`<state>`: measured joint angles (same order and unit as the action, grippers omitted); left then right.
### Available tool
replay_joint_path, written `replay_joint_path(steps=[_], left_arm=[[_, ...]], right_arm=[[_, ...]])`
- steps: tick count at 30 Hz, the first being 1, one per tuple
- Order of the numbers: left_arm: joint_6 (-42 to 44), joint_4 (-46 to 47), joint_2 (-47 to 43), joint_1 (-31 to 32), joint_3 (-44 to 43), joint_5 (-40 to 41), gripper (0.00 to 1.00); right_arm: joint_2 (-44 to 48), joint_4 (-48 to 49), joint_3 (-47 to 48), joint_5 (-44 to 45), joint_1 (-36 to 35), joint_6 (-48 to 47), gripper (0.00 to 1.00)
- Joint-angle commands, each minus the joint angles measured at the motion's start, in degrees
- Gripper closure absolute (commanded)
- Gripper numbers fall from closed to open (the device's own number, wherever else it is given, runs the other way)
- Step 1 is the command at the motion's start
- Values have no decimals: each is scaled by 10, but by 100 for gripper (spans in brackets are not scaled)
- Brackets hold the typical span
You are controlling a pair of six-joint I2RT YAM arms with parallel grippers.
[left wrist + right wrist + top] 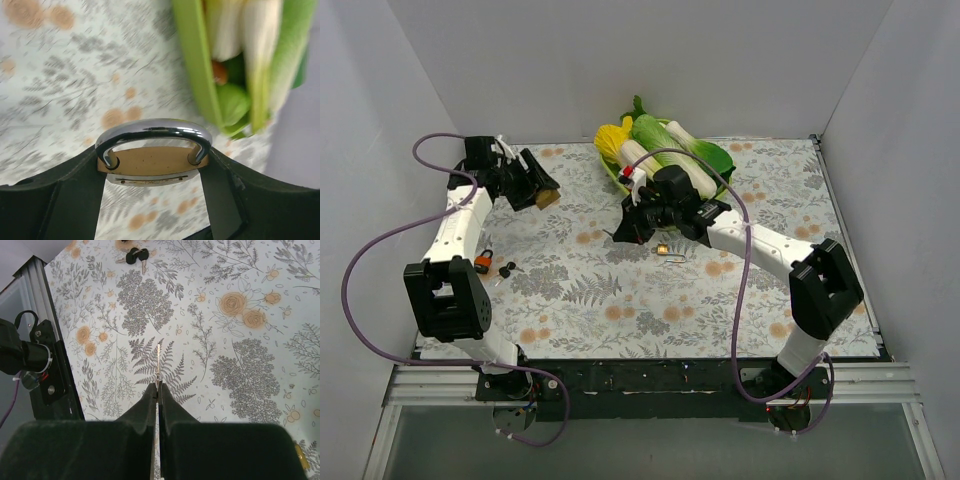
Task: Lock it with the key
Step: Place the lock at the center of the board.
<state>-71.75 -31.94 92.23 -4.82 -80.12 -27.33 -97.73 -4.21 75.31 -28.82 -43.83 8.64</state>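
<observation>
While the padlock [152,161] sits clamped by its brass sides in your left gripper [152,175], shackle inward, above the floral cloth [240,370] near the green tray [197,70], your right gripper [157,399] is pinched tight on the key [158,362], blade jutting forward, well apart from the padlock; spare keys [134,256] lie on the cloth.

Far left: padlock [152,162] in left pincer [538,188]; centre: key [158,362] in right pincer [157,395]; tray [196,65] behind
</observation>
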Motion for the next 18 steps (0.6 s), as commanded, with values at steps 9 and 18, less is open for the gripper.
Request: replay_joint_path(steps=[9, 18], left_arm=[[265, -271, -43, 24, 67, 78, 100], [230, -248, 5, 108, 109, 180, 100]], right_arm=[[37, 24, -23, -4, 23, -23, 99], [46, 17, -13, 4, 23, -38, 99]])
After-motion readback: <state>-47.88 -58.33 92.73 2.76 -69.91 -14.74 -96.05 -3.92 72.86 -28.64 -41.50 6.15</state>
